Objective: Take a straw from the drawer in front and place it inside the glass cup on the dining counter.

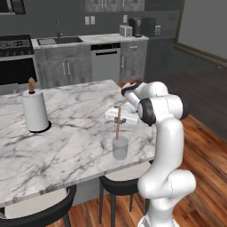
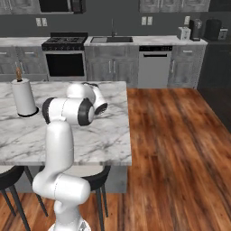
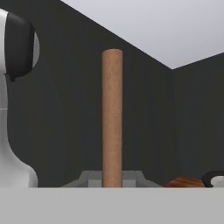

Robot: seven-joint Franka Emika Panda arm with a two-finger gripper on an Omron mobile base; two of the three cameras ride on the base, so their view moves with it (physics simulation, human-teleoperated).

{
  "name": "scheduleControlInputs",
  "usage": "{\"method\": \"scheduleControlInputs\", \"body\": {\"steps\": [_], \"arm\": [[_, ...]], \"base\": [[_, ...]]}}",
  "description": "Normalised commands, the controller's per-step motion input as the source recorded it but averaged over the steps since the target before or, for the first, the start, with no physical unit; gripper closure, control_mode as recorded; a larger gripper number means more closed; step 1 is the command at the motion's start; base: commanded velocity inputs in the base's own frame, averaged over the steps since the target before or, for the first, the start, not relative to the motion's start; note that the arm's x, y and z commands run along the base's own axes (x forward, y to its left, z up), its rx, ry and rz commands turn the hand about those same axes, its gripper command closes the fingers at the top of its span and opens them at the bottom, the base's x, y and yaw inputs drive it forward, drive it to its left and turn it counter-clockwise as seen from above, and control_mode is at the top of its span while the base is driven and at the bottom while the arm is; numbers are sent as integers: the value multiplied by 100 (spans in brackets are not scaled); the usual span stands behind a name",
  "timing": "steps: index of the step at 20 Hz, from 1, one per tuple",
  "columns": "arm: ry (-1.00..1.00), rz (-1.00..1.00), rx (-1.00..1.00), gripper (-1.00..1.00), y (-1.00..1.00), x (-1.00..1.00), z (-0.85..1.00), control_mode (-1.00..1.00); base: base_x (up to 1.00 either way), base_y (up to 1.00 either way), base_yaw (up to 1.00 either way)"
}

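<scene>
Standing at far left on the dining counter (image 1: 66, 146) is a paper-towel roll (image 1: 35, 109); near the front edge, toward the right end, the glass cup (image 1: 120, 148) w/ the straw (image 1: 118, 124) upright, lower end in cup, gripper (image 1: 119, 116) clenched on its upper part.

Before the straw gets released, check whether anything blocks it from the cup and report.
Nothing visible blocks it. The gripper, shut on the straw, holds it upright directly over the cup, its lower end already at or inside the rim. The paper-towel roll stands far off on the counter.
</scene>
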Motion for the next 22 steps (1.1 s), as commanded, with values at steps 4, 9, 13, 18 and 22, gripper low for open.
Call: {"method": "scheduleControlInputs", "body": {"steps": [4,9,13,18,22], "arm": [[0,0,0,100,-3,5,-24,-100],[0,0,0,100,-5,0,-30,-100],[0,0,0,100,-7,0,-24,-100],[0,0,0,100,-8,0,-21,-100],[0,0,0,100,-2,-6,-18,-100]], "base": [[0,0,0],[0,0,0],[0,0,0],[0,0,0],[0,0,0]]}}
